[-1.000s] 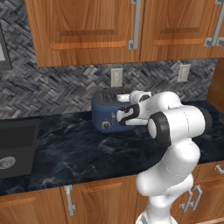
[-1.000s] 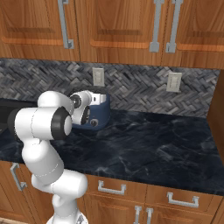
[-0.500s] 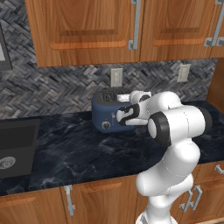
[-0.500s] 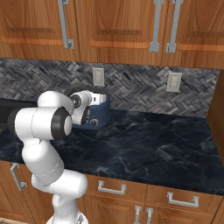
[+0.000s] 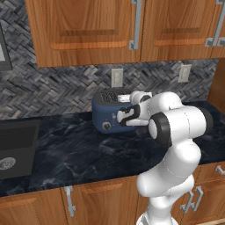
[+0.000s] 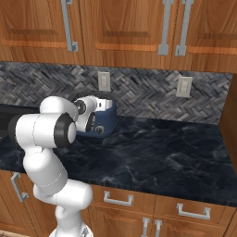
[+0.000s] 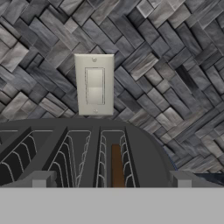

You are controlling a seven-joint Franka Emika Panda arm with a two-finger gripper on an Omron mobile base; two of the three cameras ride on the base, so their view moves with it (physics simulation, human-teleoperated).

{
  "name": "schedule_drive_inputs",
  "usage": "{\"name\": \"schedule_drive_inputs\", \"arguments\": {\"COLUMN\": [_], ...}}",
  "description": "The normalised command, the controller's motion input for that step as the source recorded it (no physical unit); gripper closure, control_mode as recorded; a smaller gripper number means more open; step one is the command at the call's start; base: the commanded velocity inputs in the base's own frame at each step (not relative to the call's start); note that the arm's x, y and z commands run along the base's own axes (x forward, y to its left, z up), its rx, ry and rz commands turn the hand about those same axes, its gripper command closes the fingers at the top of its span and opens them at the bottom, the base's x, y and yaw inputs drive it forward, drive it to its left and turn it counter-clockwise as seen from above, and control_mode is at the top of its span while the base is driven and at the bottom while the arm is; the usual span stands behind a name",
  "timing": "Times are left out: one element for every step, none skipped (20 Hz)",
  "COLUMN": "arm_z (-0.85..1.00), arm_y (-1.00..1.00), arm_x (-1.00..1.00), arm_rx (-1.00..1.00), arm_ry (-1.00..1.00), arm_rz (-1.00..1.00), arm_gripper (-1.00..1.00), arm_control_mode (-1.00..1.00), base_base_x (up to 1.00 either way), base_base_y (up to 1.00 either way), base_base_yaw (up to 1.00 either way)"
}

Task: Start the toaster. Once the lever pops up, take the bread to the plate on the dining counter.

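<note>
Nothing had changed vs the frames from a sec ago & half a sec ago: arm, toaster (image 5: 110,115) and base cams all sat in the same spots, so the robot was basically holding pose, no progress in that interval. The hand (image 5: 125,117) hung right at the front/right end of the toaster, close enough that contact couldn't be ruled out from the left base view; from the right base view the hand (image 6: 89,115) covered most of the toaster (image 6: 105,121), w/ one knob showing below. Fingers were spread as wide as they go & held nothing; in the hand view both tips (image 7: 41,179) sat at the bottom edge, wide apart, over the black slotted top of the toaster (image 7: 78,148). The bread (image 7: 116,165) stood down in a slot right of centre, a thin brown strip, low in the slot, so prob not popped up. A wall switch (image 7: 94,84) showed on the herringbone backsplash behind. The toaster stood on the black marbled countertop (image 5: 74,154) against the wall. Meaning for the task: lever press looked not yet done, or the robot was waiting; can't tell which since neither lever was clearly visible. Plate & dining counter steps were all left to do.
</note>
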Motion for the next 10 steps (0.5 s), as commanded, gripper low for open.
{"name": "schedule_drive_inputs", "arguments": {"arm_z": [0.00, 0.00, 0.00, 0.00, 0.00, 0.00, 0.00, 0.00, 0.00, 0.00], "arm_y": [0.00, 0.00, 0.00, 0.00, 0.00, 0.00, 0.00, 0.00, 0.00, 0.00], "arm_x": [0.00, 0.00, 0.00, 0.00, 0.00, 0.00, 0.00, 0.00, 0.00, 0.00], "arm_rx": [0.00, 0.00, 0.00, 0.00, 0.00, 0.00, 0.00, 0.00, 0.00, 0.00], "arm_ry": [0.00, 0.00, 0.00, 0.00, 0.00, 0.00, 0.00, 0.00, 0.00, 0.00], "arm_rz": [0.00, 0.00, 0.00, 0.00, 0.00, 0.00, 0.00, 0.00, 0.00, 0.00], "arm_gripper": [-1.00, -1.00, -1.00, -1.00, -1.00, -1.00, -1.00, -1.00, -1.00, -1.00], "arm_control_mode": [-1.00, -1.00, -1.00, -1.00, -1.00, -1.00, -1.00, -1.00, -1.00, -1.00], "base_base_x": [0.00, 0.00, 0.00, 0.00, 0.00, 0.00, 0.00, 0.00, 0.00, 0.00], "base_base_y": [0.00, 0.00, 0.00, 0.00, 0.00, 0.00, 0.00, 0.00, 0.00, 0.00], "base_base_yaw": [0.00, 0.00, 0.00, 0.00, 0.00, 0.00, 0.00, 0.00, 0.00, 0.00]}}
